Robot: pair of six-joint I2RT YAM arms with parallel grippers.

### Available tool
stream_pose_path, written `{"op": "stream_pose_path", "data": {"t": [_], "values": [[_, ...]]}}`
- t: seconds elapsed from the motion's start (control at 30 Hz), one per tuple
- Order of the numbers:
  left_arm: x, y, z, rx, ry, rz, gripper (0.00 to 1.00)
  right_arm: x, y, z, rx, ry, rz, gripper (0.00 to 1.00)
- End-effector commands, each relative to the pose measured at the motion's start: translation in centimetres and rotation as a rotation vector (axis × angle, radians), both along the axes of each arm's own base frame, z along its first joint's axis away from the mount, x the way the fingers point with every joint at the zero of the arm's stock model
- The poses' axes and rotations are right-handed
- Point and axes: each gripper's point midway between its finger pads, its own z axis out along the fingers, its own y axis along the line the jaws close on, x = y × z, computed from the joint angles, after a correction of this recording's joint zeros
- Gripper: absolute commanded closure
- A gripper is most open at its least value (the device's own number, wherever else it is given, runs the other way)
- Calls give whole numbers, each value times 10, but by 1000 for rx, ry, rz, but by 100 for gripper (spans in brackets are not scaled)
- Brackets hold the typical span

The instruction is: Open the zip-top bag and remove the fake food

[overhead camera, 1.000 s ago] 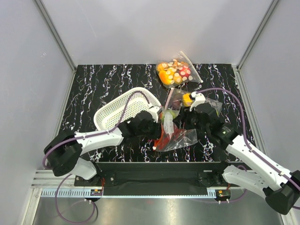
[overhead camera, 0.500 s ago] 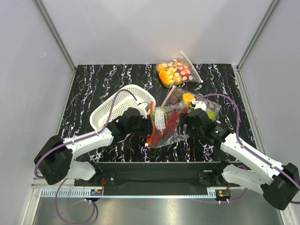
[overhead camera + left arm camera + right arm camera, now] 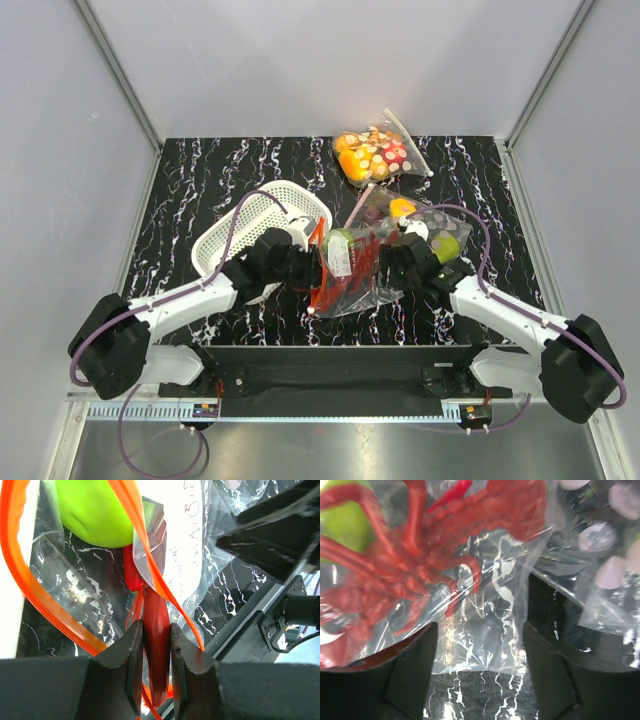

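Note:
The zip-top bag [image 3: 362, 285] lies crumpled at the table's centre, its orange-red zip strip [image 3: 31, 582] gaping open. Inside it are the red lobster [image 3: 432, 547] and the green apple [image 3: 95, 510], which also shows in the top view [image 3: 338, 241]. I cannot pick out the chili pepper for sure. My left gripper [image 3: 306, 268] is at the bag's mouth, shut on a smooth red part of the lobster [image 3: 156, 650]. My right gripper [image 3: 396, 264] is open at the bag's right side. A clear corner of the bag [image 3: 485, 645] lies loose between its fingers [image 3: 412, 670].
A white mesh basket [image 3: 252, 226] stands left of the bag, behind my left arm. One polka-dotted bag of fruit [image 3: 375, 155] lies at the back. A second one [image 3: 432, 228] lies just behind my right gripper and shows in the right wrist view [image 3: 615, 555].
The left gripper and the bag have shifted slightly left. The right gripper has come down at the bag's right side. The bag's mouth has spread wider.

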Motion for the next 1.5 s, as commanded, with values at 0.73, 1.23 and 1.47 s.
{"op": "stream_pose_path", "data": {"t": [0.73,1.23,1.47], "values": [[27,21,42,-89,-109,-12,100,15,-3,-24,-32,79,11,100],[29,28,40,-137,-68,28,100,48,-9,1,-123,29,14,94],[52,17,61,-339,-69,178,100,45,12,60,57,-77,30,25]]}}
